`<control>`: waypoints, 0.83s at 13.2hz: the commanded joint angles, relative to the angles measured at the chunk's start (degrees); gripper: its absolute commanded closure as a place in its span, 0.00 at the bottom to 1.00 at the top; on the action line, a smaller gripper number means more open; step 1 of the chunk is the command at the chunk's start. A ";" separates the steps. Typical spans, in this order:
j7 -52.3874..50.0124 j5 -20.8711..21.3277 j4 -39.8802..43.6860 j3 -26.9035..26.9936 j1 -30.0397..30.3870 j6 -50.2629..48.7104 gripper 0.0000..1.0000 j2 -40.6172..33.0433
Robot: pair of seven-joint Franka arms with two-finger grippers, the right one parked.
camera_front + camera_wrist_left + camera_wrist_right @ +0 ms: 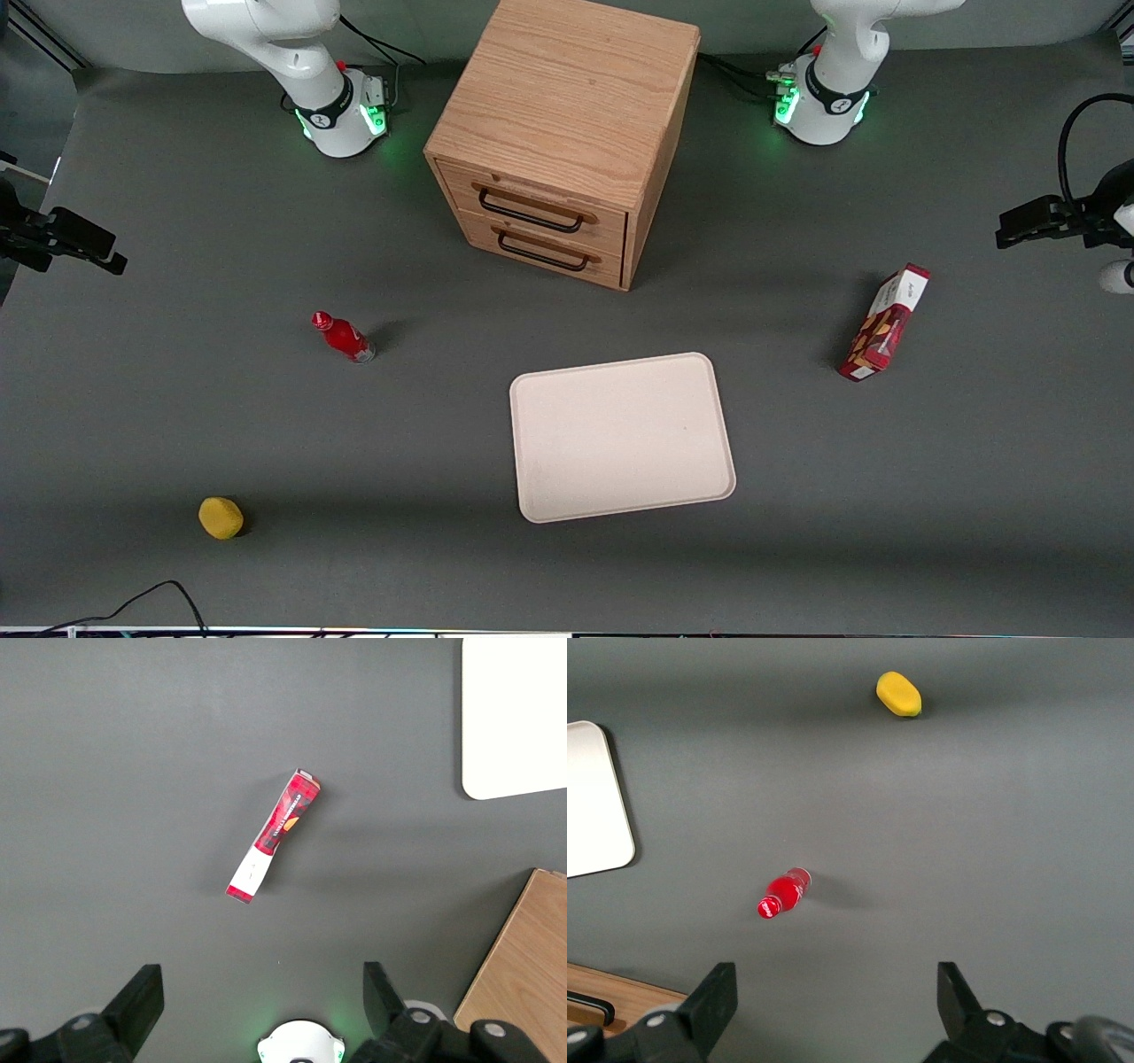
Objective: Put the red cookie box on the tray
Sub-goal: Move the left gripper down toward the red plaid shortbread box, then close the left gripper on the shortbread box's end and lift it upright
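Observation:
The red cookie box [886, 323] [273, 835] stands on a long narrow side on the grey table, toward the working arm's end, with its white end panel up and away from the front camera. The cream-white tray [620, 434] [514, 718] lies flat near the table's middle, well apart from the box, with nothing on it. My left gripper [1019, 226] [261, 997] hangs high over the table, farther from the front camera than the box. It is open, with bare table and a white robot base showing between its fingers.
A wooden two-drawer cabinet [567, 133] [523, 966] stands farther from the front camera than the tray. A small red bottle [344, 338] [782, 893] and a yellow round object [221, 517] [898, 694] lie toward the parked arm's end.

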 commanded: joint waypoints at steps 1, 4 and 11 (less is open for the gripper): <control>-0.13 -0.34 2.26 0.49 -0.55 -1.93 0.00 1.70; 6.16 1.93 -2.90 0.49 -0.55 -0.46 0.00 1.70; 25.98 3.61 -36.89 1.99 0.06 34.75 0.00 1.17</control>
